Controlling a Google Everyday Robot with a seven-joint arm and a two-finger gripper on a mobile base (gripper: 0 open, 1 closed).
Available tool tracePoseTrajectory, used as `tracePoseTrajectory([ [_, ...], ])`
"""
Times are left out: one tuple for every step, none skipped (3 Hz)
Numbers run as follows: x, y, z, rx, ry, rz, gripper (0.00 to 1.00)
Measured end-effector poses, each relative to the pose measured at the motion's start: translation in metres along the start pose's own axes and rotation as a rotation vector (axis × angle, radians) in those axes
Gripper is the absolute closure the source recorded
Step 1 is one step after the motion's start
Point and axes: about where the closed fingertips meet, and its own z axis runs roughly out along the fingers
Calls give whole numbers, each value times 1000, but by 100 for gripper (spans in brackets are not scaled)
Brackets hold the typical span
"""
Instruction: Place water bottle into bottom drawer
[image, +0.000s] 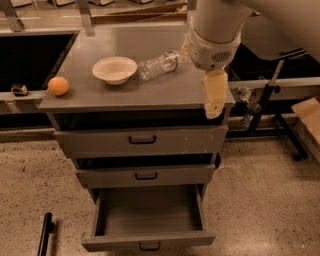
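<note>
Water bottle (159, 64): clear ribbed plastic, slim and cylindrical, with a pale label band. Lies on its side on the flat grey cabinet top (165, 92), set at a slant, left end toward the bowl, right end up by the arm. Just beside that left end, a shallow round cream bowl (114, 69), smooth and matt; touching or not, cannot tell. Farther left, near the top's front-left corner, a round orange (58, 85), well apart from both. Over the bottle's right end, the thick white arm (217, 30), ending in a rounded wrist housing with a perforated patch. Below it the gripper (215, 97), pale yellowish and blunt, hanging at the top's front-right edge, apart from the bottle; fully open. A broad strip of grey top between bottle and front edge. Under the top, three flat grey fronts with small black handles: top drawer (142, 141) and middle drawer (145, 176) pushed in, a dark slot above each. Bottom drawer (150, 215) pulled well out, a deep grey box with plain walls and a smooth floor, open upward. Around the cabinet, speckled stone-like floor (40, 175). At lower left, a black bar (45, 240) lying near the open drawer's corner.
</note>
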Motion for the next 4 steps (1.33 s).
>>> tracePoseTrajectory([
  [25,-39,49,-127,4,-62,0],
  [30,-94,118,-223,-23,-121,0],
  [25,-133,133,-183,-59,-129,0],
  [26,-162,119,-83,-69,-117,0],
])
